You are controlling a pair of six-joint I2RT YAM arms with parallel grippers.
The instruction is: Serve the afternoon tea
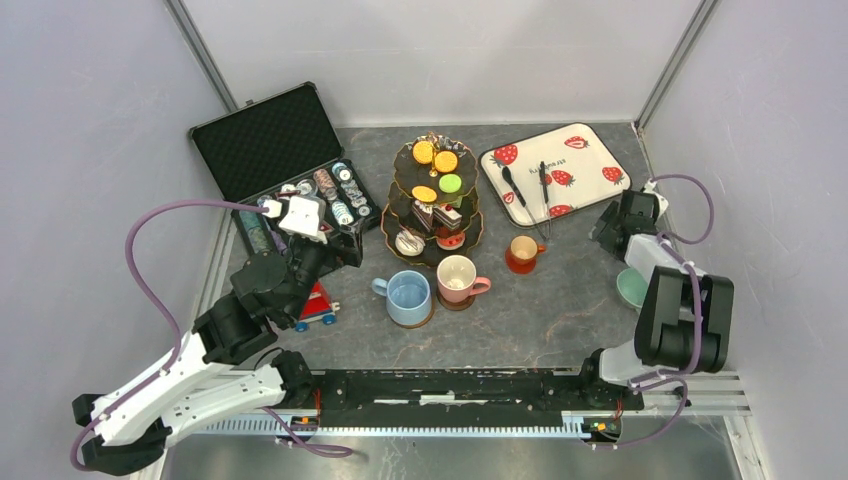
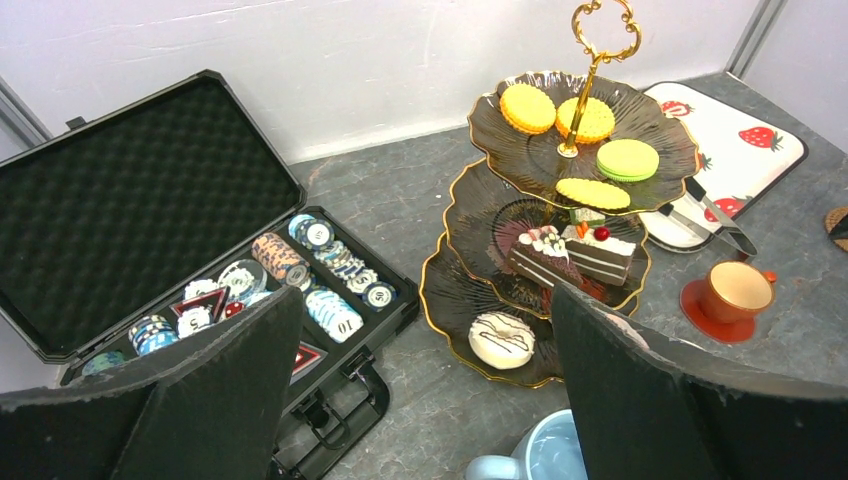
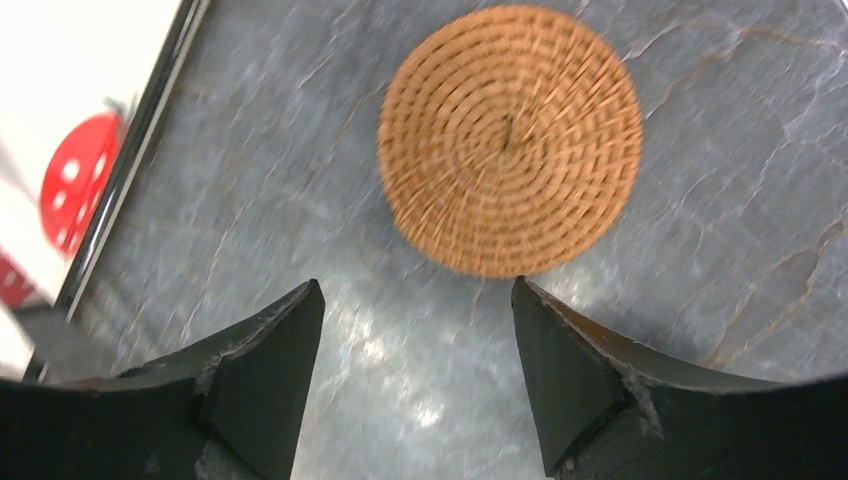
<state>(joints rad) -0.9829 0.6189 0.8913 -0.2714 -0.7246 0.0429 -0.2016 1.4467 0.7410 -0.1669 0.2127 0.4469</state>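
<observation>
The dark three-tier gold-rimmed stand point(image 1: 432, 215) stands mid-table and holds macarons point(image 2: 580, 130), cake slices point(image 2: 575, 255) and a white donut point(image 2: 502, 340). In front of it are a blue mug point(image 1: 408, 297), a pink mug point(image 1: 458, 279) and a small brown mug point(image 1: 523, 250) on a red saucer. A green bowl point(image 1: 630, 288) is partly hidden behind my right arm. My left gripper point(image 2: 430, 400) is open and empty, between the poker case and the stand. My right gripper point(image 3: 415, 330) is open and empty, just above the table and short of a woven round coaster point(image 3: 510, 140).
An open black case of poker chips point(image 1: 290, 170) lies at the back left. A red toy car point(image 1: 317, 305) sits beside my left arm. A white strawberry tray point(image 1: 585, 150) with black tongs point(image 1: 525, 190) lies at the back right, and its edge shows in the right wrist view point(image 3: 90, 120).
</observation>
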